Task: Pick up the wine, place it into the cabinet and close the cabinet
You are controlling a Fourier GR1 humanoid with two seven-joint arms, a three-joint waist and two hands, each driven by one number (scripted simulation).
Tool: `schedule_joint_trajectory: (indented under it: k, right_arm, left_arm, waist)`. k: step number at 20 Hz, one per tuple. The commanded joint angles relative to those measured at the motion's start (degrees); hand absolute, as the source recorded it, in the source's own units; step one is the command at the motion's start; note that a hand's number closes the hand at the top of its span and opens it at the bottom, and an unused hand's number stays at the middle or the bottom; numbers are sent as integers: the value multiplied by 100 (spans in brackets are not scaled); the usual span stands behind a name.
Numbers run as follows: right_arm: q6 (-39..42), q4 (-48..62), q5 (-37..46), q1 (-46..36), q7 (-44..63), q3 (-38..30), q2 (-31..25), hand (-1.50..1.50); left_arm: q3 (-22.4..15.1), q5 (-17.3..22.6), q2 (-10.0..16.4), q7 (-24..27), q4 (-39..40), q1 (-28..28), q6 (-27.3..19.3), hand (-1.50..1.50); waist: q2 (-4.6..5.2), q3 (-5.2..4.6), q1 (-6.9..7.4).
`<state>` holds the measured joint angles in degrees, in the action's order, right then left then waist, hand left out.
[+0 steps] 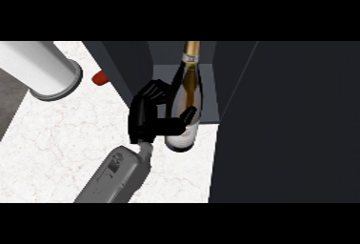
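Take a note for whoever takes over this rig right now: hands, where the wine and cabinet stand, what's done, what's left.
Left hand: curled round the lower body of the dark glass wine bottle with gold foil neck.
Right hand: not in view.
Bottle: upright at the open front of the dark grey cabinet, by the white marble counter; I cannot tell if it is set down.
Done: bottle grasped, at the cabinet.
Left: seat it inside, release, close the cabinet.
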<state>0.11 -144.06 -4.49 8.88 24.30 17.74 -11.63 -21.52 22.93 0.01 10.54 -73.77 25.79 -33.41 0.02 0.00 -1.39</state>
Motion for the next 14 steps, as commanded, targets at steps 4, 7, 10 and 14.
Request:
schedule_joint_trajectory:
  k: [4, 7, 10, 14]
  right_arm:
    - [80, -1253, -765, 230, 629, -156, -96, -150]
    - [4, -1221, -451, 388, 570, 21, 7, -150]
    - [422, -1122, -1016, 526, 261, -420, -230, -150]
    - [246, -1132, -686, 527, 296, -260, -30, -150]
  left_arm:
    - [-249, 481, -1, 577, 858, 138, -10, 150]
    - [-354, 837, -1, 1017, 1475, 322, 34, 150]
    - [-533, 1332, -1, 1351, 1631, 397, -81, 150]
    - [-295, 1769, -1, 1894, 2232, 517, 372, 150]
  waist:
    - [4, -3, -1]
    - [6, -4, -35]
    - [10, 1, -61]
    - [15, -4, -64]
